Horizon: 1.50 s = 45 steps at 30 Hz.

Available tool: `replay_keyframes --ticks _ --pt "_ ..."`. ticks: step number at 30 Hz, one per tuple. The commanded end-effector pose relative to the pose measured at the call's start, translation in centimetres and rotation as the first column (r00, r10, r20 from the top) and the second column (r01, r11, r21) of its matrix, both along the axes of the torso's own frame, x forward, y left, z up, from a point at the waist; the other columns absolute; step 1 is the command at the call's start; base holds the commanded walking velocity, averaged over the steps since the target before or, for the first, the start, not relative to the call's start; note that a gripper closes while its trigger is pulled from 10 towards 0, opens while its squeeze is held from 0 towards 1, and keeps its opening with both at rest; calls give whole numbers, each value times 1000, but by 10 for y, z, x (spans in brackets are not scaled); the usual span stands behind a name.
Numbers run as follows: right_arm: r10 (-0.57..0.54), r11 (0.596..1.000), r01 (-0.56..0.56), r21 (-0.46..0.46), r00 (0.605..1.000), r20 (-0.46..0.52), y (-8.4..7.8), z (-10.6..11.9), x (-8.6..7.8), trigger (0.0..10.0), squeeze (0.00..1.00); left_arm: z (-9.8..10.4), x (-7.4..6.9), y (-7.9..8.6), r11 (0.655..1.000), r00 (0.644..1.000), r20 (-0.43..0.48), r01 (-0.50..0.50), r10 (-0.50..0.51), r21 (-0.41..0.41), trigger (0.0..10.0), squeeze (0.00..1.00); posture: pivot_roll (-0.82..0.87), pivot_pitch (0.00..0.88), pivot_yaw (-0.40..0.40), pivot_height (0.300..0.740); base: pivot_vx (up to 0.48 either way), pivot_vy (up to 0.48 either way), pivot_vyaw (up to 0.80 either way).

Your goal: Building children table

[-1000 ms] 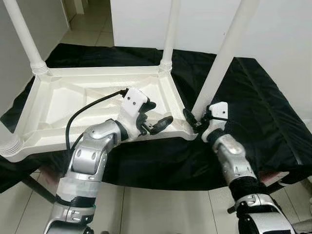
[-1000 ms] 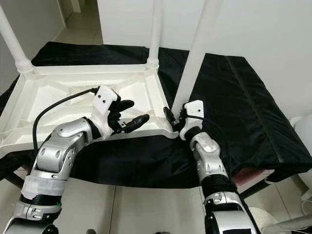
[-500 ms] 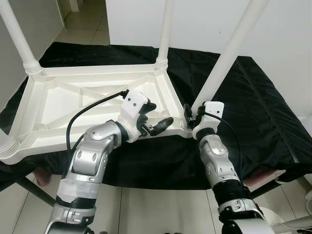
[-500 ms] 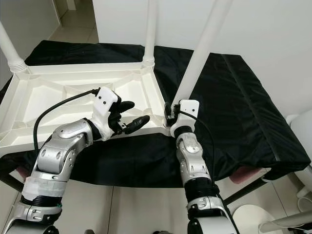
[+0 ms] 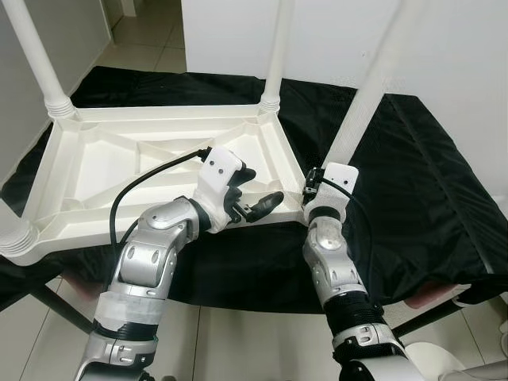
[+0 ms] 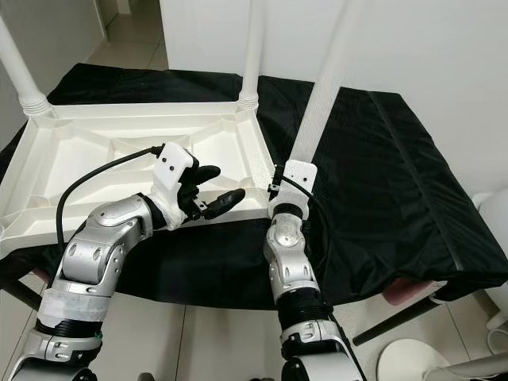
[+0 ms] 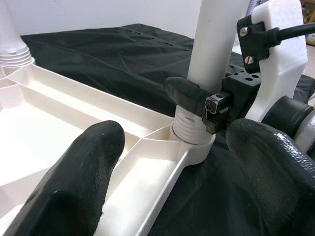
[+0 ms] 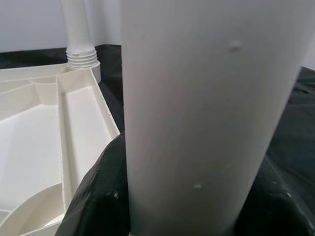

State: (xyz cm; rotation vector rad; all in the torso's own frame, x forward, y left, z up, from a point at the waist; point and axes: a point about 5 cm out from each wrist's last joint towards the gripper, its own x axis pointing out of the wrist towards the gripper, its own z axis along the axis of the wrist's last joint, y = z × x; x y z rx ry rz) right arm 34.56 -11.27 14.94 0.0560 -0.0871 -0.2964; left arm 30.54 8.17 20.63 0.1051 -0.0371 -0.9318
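An upside-down white plastic table lies on a black cloth, its legs pointing up. The near-right leg stands in its corner socket and looks blurred. My right gripper is shut on the base of that leg; the left wrist view shows one of its black fingers hooked round the leg just above the threaded collar. The right wrist view has the leg right between the fingers. My left gripper is open over the table's near rim, a little left of that corner, holding nothing.
Other legs stand at the far left, far right and near left. The black cloth drapes over a low stand with bare room on its right half. Tiled floor lies below, a white wall behind.
My right forearm has swung to the left round the leg's base, wrist staying at the socket. The leg now looks blurred. My left gripper has held its place.
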Motion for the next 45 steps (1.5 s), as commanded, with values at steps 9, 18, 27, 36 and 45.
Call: replay_keyframes --ticks 9,18,27,36,45 --pt "-159 987 159 -17 961 -226 -30 -41 -7 10000 0 -1 2 2 994 993 11 -114 114 -5 10000 0 46 25 -65 740 0 0 0" --pt "-138 990 130 -54 974 -181 -33 -31 -2 10000 0 -1 2 1 994 994 14 -109 109 -3 10000 0 46 23 -62 740 0 0 0" --pt "176 979 -146 -142 958 226 -30 48 -10 10000 0 -1 0 -2 998 999 -15 -44 43 -38 10000 1000 38 30 -61 740 0 0 0" --pt "310 950 -285 -132 912 267 -32 74 -10 10000 0 7 2 -5 999 999 22 -23 23 -23 10000 0 31 41 -60 740 0 0 0" --pt "735 653 -716 -247 677 -18 -22 58 -19 10000 0 44 -3 -34 971 978 93 198 -186 -133 10000 0 23 44 -51 740 0 0 0"
